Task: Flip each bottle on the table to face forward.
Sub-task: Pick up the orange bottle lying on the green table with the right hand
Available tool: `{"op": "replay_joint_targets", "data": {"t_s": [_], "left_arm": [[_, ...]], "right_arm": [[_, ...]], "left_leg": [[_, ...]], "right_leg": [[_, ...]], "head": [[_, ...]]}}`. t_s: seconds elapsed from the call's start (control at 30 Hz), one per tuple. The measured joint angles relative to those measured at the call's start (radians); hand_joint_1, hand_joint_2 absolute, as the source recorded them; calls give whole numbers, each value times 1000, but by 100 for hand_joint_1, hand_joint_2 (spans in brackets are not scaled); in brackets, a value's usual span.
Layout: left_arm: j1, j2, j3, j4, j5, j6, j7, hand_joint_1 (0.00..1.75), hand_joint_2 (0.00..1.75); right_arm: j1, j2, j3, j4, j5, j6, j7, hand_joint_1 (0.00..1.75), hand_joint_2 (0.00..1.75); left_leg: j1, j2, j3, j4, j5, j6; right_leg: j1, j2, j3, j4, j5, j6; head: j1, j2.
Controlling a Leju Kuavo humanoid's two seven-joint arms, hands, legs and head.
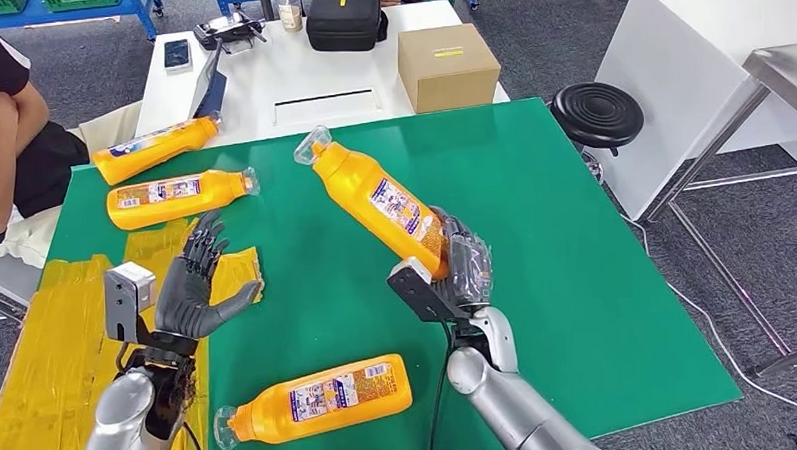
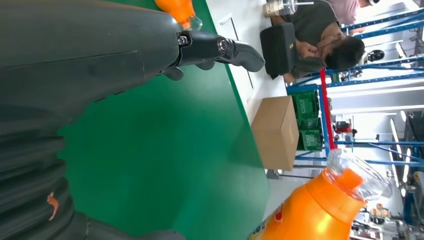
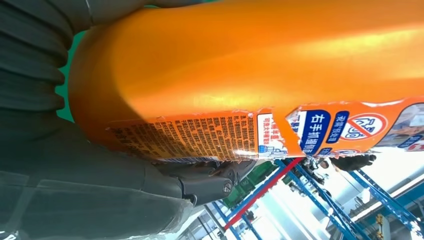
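Observation:
Several orange bottles with clear caps lie on the green table (image 1: 575, 229). My right hand (image 1: 464, 266) grips the base of one bottle (image 1: 378, 196) and holds it tilted, cap pointing to the far left; its label and orange body (image 3: 260, 75) show close up in the right wrist view. My left hand (image 1: 196, 282) hovers open above the table's left part, fingers spread, holding nothing. Two bottles (image 1: 157, 148) (image 1: 178, 198) lie beyond it at the far left. Another bottle (image 1: 321, 398) lies near the front edge between my arms. The left hand's fingers (image 2: 220, 47) reach out over the green surface.
A cardboard box (image 1: 447, 66), a black bag (image 1: 344, 17), a phone and a cup stand on the white table behind. A person sits at the far left. Yellow sheeting (image 1: 48, 337) covers the table's left edge. A black stool (image 1: 598, 113) is at the right.

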Motion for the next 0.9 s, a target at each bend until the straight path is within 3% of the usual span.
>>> {"op": "replay_joint_targets", "data": {"t_s": [0.17, 0.43, 0.63, 0.9], "left_arm": [[-21, 0, -26, 14, 66, -34, 23, 0, 175], [-125, -7, -123, 80, 194, -41, 60, 0, 175], [-139, -9, -159, 88, 220, -26, 63, 0, 175], [-159, -11, -171, 111, 257, -24, 70, 0, 175]], "right_arm": [[-2, 6, 0, 0, -3, -3, -5, 175, 175], [-51, 52, 59, 13, 34, -3, -14, 175, 175], [-77, 100, 154, 56, 135, -11, -2, 175, 175], [-131, 131, 215, 123, 159, -13, 4, 175, 175]], "left_leg": [[0, 0, -1, 0, 0, 0], [0, 0, -1, 0, 1, 0], [1, 0, -2, 0, 1, -1], [1, 0, -2, 0, 2, -1]], "right_leg": [[0, 0, 0, 0, 0, 0], [0, 0, -1, 0, 1, 0], [0, 0, -2, 0, 0, 0], [0, 0, -2, 0, 0, 0]], "head": [[0, 0], [0, 0], [0, 0], [0, 0]]}}
